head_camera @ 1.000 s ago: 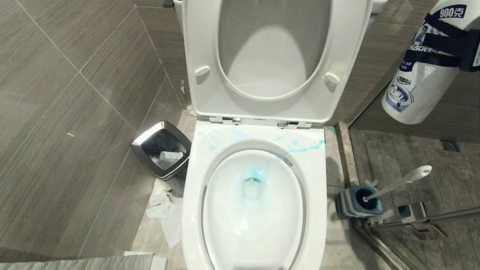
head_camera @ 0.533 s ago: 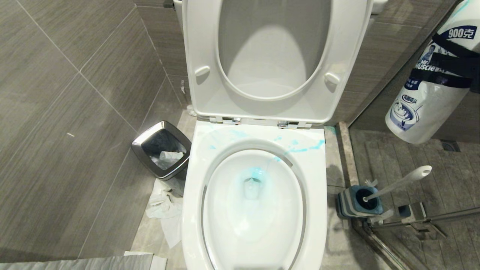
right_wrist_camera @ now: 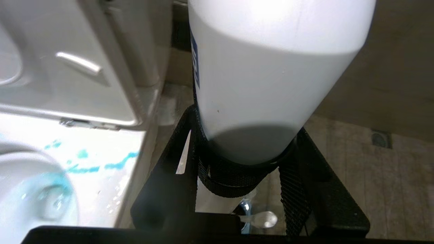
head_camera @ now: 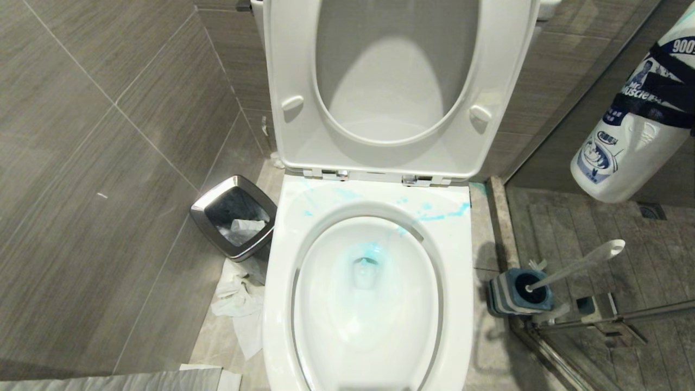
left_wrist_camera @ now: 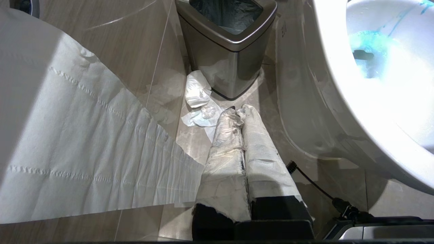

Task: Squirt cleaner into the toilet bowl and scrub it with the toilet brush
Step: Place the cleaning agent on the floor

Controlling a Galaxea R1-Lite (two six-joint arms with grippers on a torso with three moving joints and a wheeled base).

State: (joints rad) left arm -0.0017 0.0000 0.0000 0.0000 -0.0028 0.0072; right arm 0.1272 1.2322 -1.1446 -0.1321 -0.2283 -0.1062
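Note:
The cleaner [head_camera: 630,130], a white bottle with a blue label, hangs tilted at the far right, above the floor beside the toilet. My right gripper [head_camera: 676,89] is shut on it, black straps wrapped round its body. In the right wrist view the cleaner [right_wrist_camera: 271,67] fills the space between the black fingers of my right gripper [right_wrist_camera: 245,123]. The toilet bowl [head_camera: 282,282] stands open, with blue liquid [head_camera: 369,252] round its drain and splashes on the rim. The toilet brush [head_camera: 575,266] leans in its striped holder [head_camera: 516,293] to the right of the bowl. My left gripper [left_wrist_camera: 237,112], wrapped in white paper, is shut low near the floor.
A steel-rimmed waste bin [head_camera: 234,216] stands left of the toilet with crumpled paper [head_camera: 239,304] on the floor in front of it. A paper sheet [left_wrist_camera: 74,142] hangs beside my left gripper. The raised seat and lid [head_camera: 391,157] lean back. A metal door fitting [head_camera: 602,315] lies to the right of the brush holder.
My right gripper has carried the cleaner to the right and a little lower, away from the toilet, so part of it has left the head view. Nothing else has moved.

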